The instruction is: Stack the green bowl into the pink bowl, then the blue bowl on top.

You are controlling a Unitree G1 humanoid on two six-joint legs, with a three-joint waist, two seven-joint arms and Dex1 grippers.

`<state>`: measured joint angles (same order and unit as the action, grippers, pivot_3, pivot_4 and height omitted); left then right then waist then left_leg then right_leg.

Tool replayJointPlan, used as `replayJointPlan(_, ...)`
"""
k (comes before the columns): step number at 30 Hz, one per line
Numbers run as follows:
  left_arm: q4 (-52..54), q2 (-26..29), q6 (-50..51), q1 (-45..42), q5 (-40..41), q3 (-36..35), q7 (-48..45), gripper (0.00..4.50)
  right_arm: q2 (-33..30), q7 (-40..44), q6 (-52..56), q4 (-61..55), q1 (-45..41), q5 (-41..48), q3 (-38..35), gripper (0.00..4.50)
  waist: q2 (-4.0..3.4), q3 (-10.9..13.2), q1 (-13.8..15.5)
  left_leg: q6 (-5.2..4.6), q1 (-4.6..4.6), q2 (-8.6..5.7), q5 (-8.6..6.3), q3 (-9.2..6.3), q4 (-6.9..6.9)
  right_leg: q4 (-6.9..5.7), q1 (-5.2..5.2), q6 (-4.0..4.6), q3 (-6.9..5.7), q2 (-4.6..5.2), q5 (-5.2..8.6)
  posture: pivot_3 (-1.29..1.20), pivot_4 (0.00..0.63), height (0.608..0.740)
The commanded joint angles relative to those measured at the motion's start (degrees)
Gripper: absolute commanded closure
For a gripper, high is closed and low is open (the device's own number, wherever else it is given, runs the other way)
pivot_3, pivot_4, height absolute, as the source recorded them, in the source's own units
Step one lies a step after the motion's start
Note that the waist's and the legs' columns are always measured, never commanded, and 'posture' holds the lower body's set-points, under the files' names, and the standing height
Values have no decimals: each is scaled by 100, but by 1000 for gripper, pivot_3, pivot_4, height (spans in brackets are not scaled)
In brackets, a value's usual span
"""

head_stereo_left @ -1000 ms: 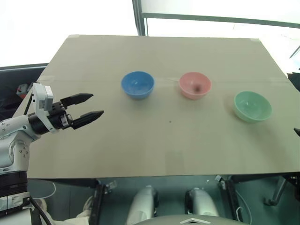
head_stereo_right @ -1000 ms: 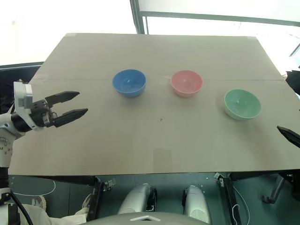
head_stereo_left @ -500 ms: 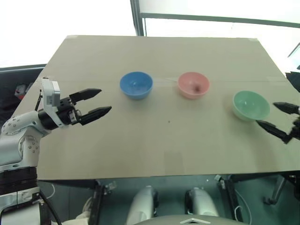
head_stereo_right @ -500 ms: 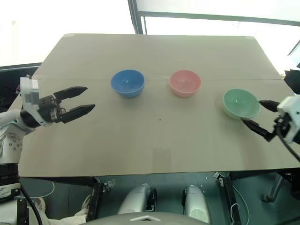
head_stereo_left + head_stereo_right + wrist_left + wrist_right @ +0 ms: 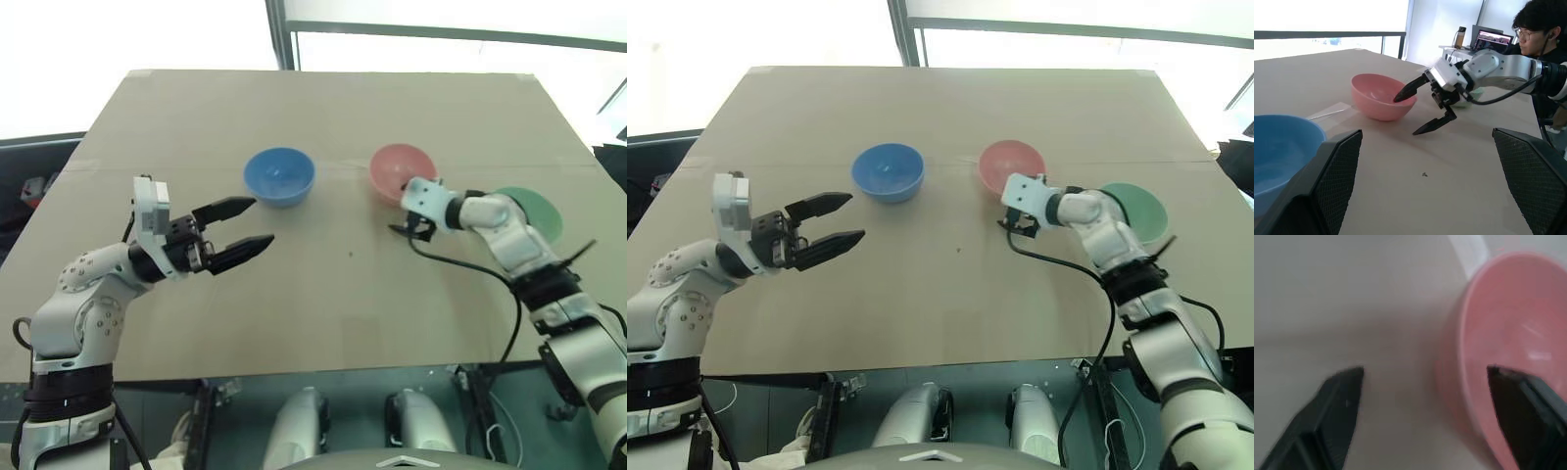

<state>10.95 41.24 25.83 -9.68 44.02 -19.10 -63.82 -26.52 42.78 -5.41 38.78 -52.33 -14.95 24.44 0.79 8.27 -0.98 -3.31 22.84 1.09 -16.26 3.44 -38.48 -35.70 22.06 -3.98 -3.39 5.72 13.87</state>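
Note:
Three bowls stand in a row across the tan table. The blue bowl (image 5: 279,176) is on the left, the pink bowl (image 5: 400,169) in the middle and the green bowl (image 5: 539,211) on the right, partly behind my right forearm. My right gripper (image 5: 1405,116) is open at the pink bowl (image 5: 1518,333). One finger (image 5: 1520,401) reaches over its near rim and the other finger (image 5: 1339,406) stays outside above the table. My left gripper (image 5: 247,225) hovers open and empty, just short of the blue bowl (image 5: 1278,152).
A person (image 5: 1540,29) sits past the right side of the table (image 5: 333,313), with a laptop (image 5: 1493,39) behind. The table's front edge runs close below both arms. A black cable (image 5: 460,269) loops off my right wrist over the tabletop.
My right gripper swung left from beside the green bowl to the pink bowl's near rim. The left gripper drifted right, closer to the blue bowl. The bowls stayed put.

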Motion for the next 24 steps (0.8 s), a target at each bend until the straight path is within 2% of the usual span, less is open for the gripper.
replayJointPlan(1,477,95,45,235,220,-359,118,0,-40,-206,-523,630,-280,-373,91,1997,-1,0,10,0,-1,1,0,-5,-4,0,-4,0,-6,0,0,0,150,740)
replayJointPlan(3,619,99,45,401,250,-430,153,0,-39,-239,-737,802,-404,-491,109,2782,-3,2,1,3,-5,3,1,-8,-6,4,-9,0,-10,0,0,0,150,740)
replayJointPlan(5,729,85,54,500,283,-450,199,0,-36,-219,-872,885,-475,-545,101,4002,-3,2,1,10,-12,3,6,-9,-7,9,-12,0,-9,0,1,0,150,740)
replayJointPlan(6,775,73,61,535,300,-448,216,0,-31,-211,-917,874,-507,-579,97,4413,-5,3,-2,14,-14,4,8,-11,-7,8,-13,1,-10,-2,1,0,150,740)
replayJointPlan(8,828,48,84,561,344,-434,243,0,-20,-191,-949,800,-538,-594,54,4413,-5,3,-18,20,-22,7,11,-9,-6,0,-14,1,-7,-6,1,0,150,740)
replayJointPlan(11,819,58,60,563,327,-377,200,0,-46,354,-546,79,-331,-169,-207,4413,-8,5,-29,21,-22,11,12,-10,-4,-4,-13,2,-6,-9,1,0,150,740)
replayJointPlan(16,650,53,-10,457,236,-257,128,0,-551,1944,1426,-2953,920,828,-385,4413,-8,5,48,21,-9,14,12,-24,7,-2,-13,2,-21,-9,0,0,150,740)
replayJointPlan(18,570,34,-55,416,181,-194,84,0,-748,2116,1977,-4049,1481,936,-347,4413,-8,5,76,21,1,9,12,-43,8,4,-17,2,-40,-5,0,0,150,740)
replayJointPlan(21,494,-15,-97,322,134,-76,61,0,-986,2219,2433,-4832,1986,742,-144,4413,-11,6,58,21,5,6,12,-43,1,5,-20,2,-42,-3,0,0,150,740)
replayJointPlan(22,476,-30,-107,287,126,-35,55,0,-1001,2163,2547,-4945,2086,677,-99,3677,-4,2,49,21,-4,5,12,-40,-4,7,-24,1,-39,-2,1,0,150,740)
replayJointPlan(24,439,-47,-112,209,121,51,12,0,-1107,2196,2860,-5103,2209,598,-23,2995,-2,1,32,22,-22,8,12,-43,-13,5,-36,2,-39,-6,2,0,150,740)
